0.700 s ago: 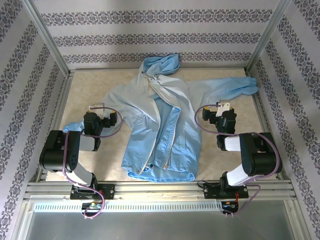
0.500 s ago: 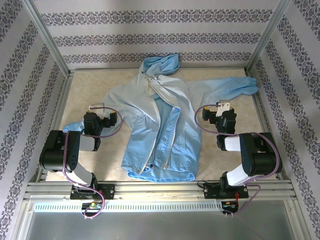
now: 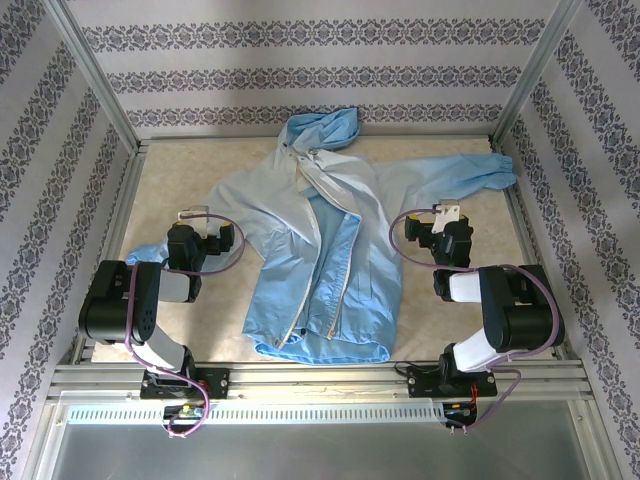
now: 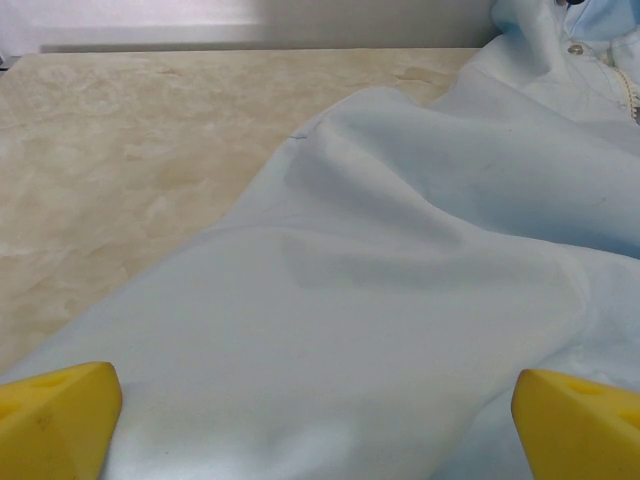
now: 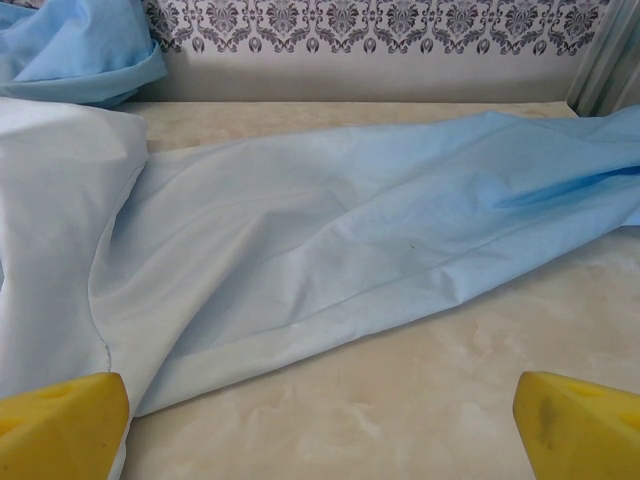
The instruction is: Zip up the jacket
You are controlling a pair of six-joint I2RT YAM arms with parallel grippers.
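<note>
Bright even light, soft shadows; wrist views slightly soft, overhead sharp.

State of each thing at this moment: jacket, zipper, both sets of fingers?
jacket: unzipped, spread on the table, front open.
zipper strip: halves apart, not joined.
left fingers: open, empty.
right fingers: open, empty.

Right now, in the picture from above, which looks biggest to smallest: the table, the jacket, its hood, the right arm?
1. table
2. jacket
3. right arm
4. hood
The arm sits nearer the camera than the hood, so that last pair is unsure.
</note>
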